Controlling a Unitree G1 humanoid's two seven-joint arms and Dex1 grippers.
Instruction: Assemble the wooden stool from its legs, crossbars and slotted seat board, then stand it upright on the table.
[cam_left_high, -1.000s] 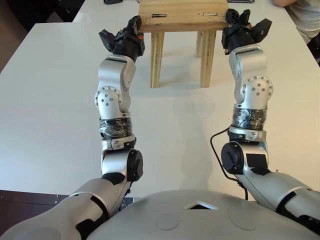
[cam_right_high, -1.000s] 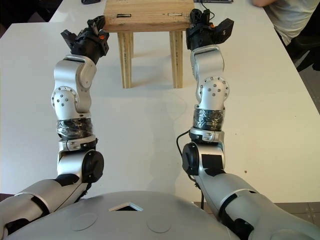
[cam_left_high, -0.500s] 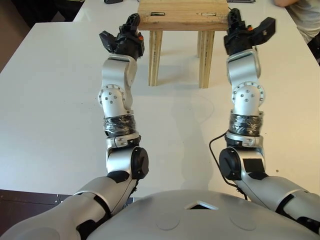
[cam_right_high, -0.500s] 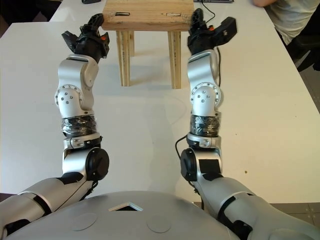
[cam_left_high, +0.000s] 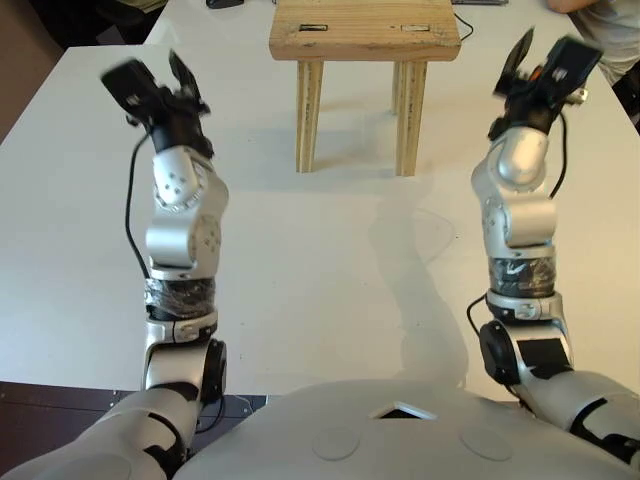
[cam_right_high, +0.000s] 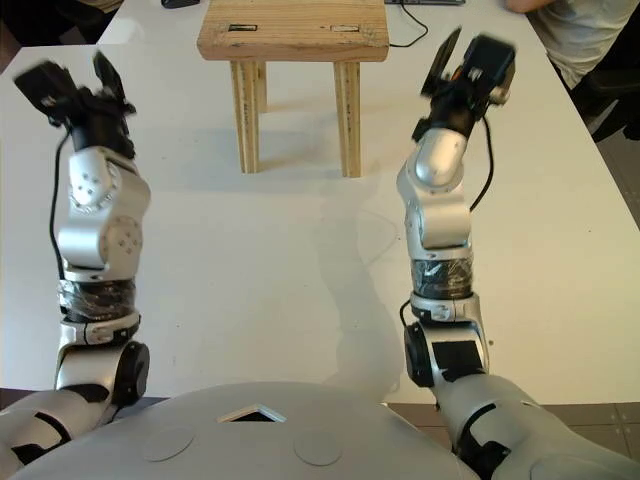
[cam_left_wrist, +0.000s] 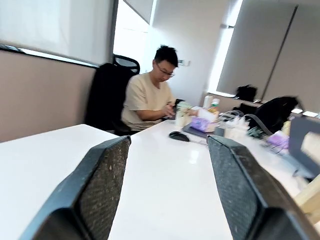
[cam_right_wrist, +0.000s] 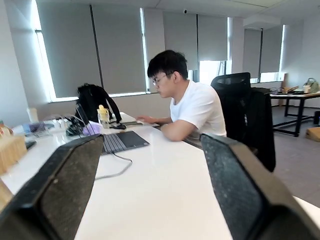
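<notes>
The wooden stool (cam_left_high: 364, 60) stands upright on the white table (cam_left_high: 320, 250) at the far middle, slotted seat board on top and legs down. My left gripper (cam_left_high: 152, 78) is raised off to the stool's left, well apart from it, open with nothing between its fingers (cam_left_wrist: 102, 190). To the stool's right my right gripper (cam_left_high: 542, 60) is lifted too, open and empty, its pads (cam_right_wrist: 235, 190) wide apart.
A laptop (cam_right_wrist: 122, 141) with a cable, a mouse (cam_left_wrist: 178, 136) and small desk items lie at the table's far end. Bare white table surface stretches between my arms and in front of the stool.
Both grippers have let go of the stool's seat and swung outward and upward, the left to the left, the right to the right. The stool stays standing in place.
</notes>
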